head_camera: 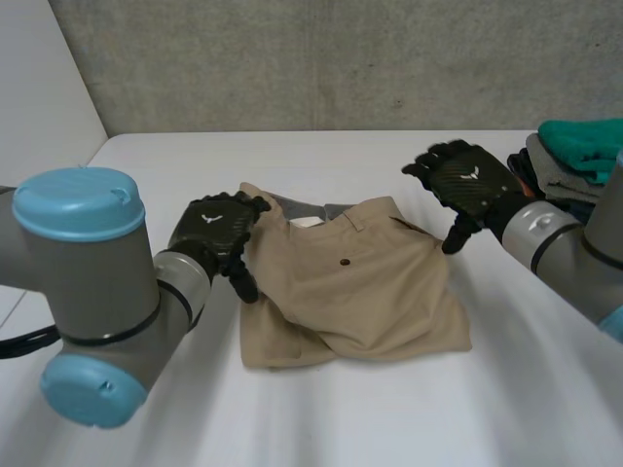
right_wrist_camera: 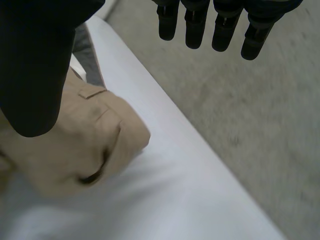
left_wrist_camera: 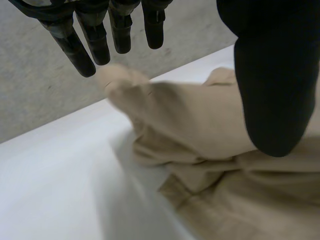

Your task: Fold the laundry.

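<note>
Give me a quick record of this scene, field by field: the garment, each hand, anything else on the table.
garment: tan trousers, folded, lying mid-table
left hand: open, at the trousers' left edge
right hand: open, by the trousers' right corner
table: white
other: pile of clothes on the robot's right side

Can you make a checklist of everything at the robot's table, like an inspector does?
surface: white table, smooth.
job's things: tan trousers, partly folded, mid-table; stack of clothes at the table's right edge, teal on top.
clutter: nothing seen.
hands: left hand open, at the trousers' left edge; right hand open, over their far right corner.
cables: a black one at the robot's left arm.
surroundings: grey concrete wall behind the table.
</note>
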{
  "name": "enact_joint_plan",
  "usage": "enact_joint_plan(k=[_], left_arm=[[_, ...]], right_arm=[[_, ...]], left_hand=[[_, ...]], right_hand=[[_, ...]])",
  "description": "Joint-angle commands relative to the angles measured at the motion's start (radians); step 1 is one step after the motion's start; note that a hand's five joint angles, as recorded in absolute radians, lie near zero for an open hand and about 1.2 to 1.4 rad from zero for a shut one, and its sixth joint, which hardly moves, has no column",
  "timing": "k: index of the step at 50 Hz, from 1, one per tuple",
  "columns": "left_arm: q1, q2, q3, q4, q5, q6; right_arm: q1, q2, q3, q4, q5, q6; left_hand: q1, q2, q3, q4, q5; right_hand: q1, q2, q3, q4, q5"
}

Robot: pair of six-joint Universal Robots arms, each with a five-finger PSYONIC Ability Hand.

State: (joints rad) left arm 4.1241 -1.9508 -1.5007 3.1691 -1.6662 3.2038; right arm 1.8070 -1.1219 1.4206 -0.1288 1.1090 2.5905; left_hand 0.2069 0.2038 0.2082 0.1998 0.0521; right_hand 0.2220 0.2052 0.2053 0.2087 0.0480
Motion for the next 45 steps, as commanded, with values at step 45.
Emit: enact_joint_plan(k=[45], left_arm=[[-0.182, -0.257, 0.485, 0.074, -0.136, 0.438]], right_arm=[[0.046, 0.449, -0.692, 0.012, -0.035, -0.203]], left_hand=[[1.189, 1.192, 1.188, 1.196, 1.170]], right_hand=[[1.174, 1.191, 1.191, 1.188, 1.174]])
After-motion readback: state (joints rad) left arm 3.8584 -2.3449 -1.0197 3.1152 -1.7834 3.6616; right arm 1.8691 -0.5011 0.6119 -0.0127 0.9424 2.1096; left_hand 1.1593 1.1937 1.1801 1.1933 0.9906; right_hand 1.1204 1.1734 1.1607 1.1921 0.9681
